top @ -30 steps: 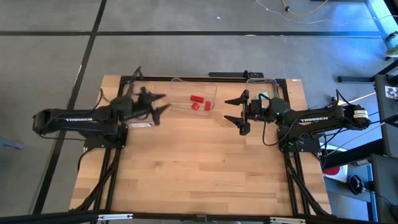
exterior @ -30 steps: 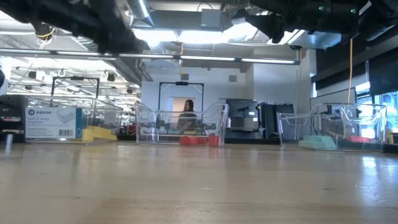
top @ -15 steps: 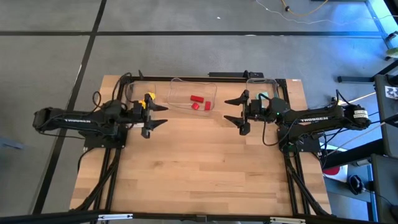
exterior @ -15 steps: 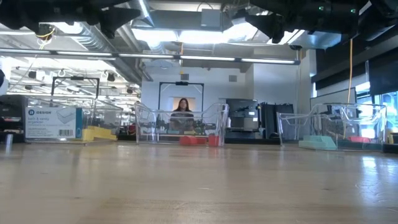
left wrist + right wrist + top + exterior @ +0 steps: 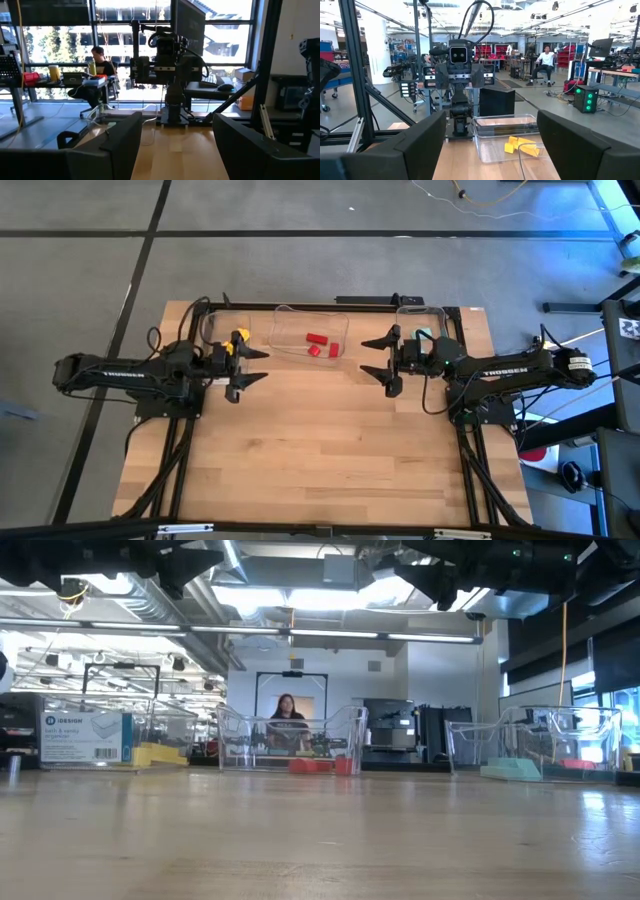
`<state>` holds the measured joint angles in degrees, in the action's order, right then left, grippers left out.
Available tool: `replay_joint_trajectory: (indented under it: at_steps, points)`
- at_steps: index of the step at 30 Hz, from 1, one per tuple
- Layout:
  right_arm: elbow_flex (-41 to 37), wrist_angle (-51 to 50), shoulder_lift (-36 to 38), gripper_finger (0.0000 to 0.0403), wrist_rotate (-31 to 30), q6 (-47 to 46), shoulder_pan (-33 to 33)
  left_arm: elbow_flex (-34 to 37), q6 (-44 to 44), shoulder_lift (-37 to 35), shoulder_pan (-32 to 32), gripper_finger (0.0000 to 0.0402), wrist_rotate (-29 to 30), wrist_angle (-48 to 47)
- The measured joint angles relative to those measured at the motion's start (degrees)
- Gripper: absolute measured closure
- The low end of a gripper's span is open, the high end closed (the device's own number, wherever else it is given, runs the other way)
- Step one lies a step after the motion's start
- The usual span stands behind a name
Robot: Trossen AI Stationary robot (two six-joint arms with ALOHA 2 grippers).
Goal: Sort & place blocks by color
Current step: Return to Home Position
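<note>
Three clear bins stand along the table's far edge. The left bin (image 5: pixel 222 323) holds yellow blocks (image 5: pixel 238 340), which also show as yellow blocks (image 5: pixel 520 146) in the right wrist view. Red blocks (image 5: pixel 319 344) lie on the middle bin's floor, and teal blocks (image 5: pixel 424 333) lie in the right bin. My left gripper (image 5: pixel 262 365) hangs open just near of the left bin, pointing toward the table's right. My right gripper (image 5: pixel 365 357) hangs open between the middle and right bins, pointing left. Both hold nothing.
Bare wooden table (image 5: pixel 310 450) stretches from the bins to the near edge. In the low view the bins' clear walls (image 5: pixel 290 740) rise above the blocks. A person (image 5: pixel 285 720) sits in the room beyond the table, and others (image 5: pixel 546 55) sit farther off.
My left gripper has swung away from over the left bin toward the near edge and turned level, pointing toward the table's right; it has kept still for the last half second. The right arm has not moved.
</note>
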<state>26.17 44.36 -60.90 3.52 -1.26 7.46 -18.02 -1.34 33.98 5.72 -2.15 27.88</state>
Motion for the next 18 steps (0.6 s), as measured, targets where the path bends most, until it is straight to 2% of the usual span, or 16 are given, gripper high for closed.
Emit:
replay_joint_trajectory:
  at_steps: [2,6,10,12,16,18]
  points:
    - [0.00,0.05,0.00,0.0086,0.01,0.00,0.00,0.00,-0.74,0.01,0.00,0.0166,0.03,0.00]
    - [0.00,0.09,0.00,0.0086,-0.01,0.00,0.00,-0.56,-7.90,0.02,-0.03,0.0166,2.11,0.17]
    - [0.00,0.07,0.00,0.0086,0.01,0.00,0.00,-0.90,-6.97,-2.49,-0.64,0.0171,-0.52,-1.37]
    - [0.00,0.07,0.00,0.0086,0.01,0.00,0.00,-0.92,-4.56,-5.10,-0.67,0.0184,0.69,-4.45]
    - [0.00,0.04,0.00,0.0086,0.02,0.00,-0.01,-0.15,-1.16,-10.79,-0.62,0.0226,9.68,-12.39]
    - [0.00,0.04,0.00,0.0086,0.01,0.00,0.00,1.32,-0.12,-12.64,-0.63,0.0254,9.58,-12.59]
